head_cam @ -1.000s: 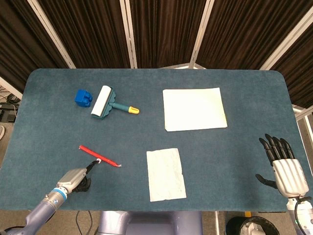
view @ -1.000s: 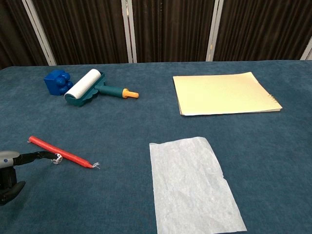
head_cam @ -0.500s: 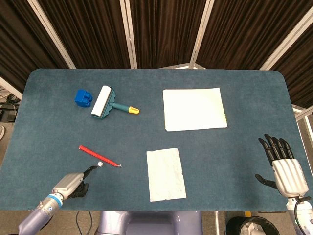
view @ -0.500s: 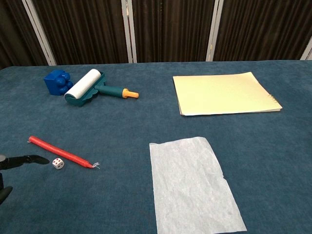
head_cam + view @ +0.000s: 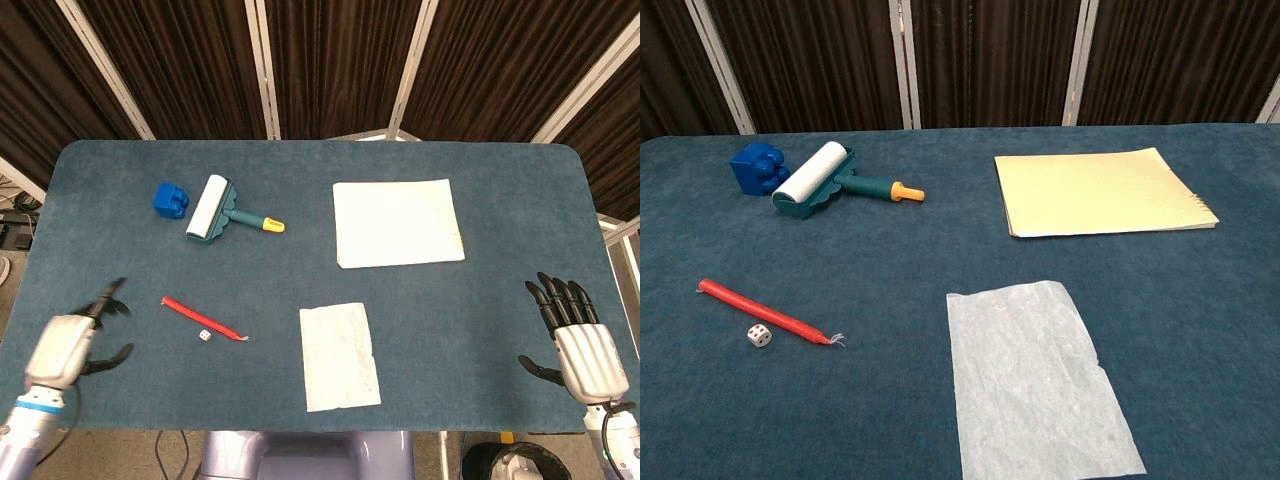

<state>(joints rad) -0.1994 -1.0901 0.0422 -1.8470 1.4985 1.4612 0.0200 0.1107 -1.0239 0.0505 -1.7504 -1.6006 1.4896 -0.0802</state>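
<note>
Small white die (image 5: 759,336) lies on the blue felt table (image 5: 480,270), touching nothing, just beside the thin red candle (image 5: 762,311). Left hand (image 5: 68,346) hovers near it, fingers apart, empty; right hand (image 5: 585,347) well apart, fingers spread.

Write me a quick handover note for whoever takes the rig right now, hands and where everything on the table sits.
Left hand: open, holding nothing, at the table's near left edge, apart from the red candle.
Right hand: open, fingers spread, at the near right edge, touching nothing.
A small white die lies free right beside the candle.
Blue block and lint roller sit far left; yellow notepad far centre-right; paper sheet near centre.
Done or left: no job stated; nothing is in hand.
</note>
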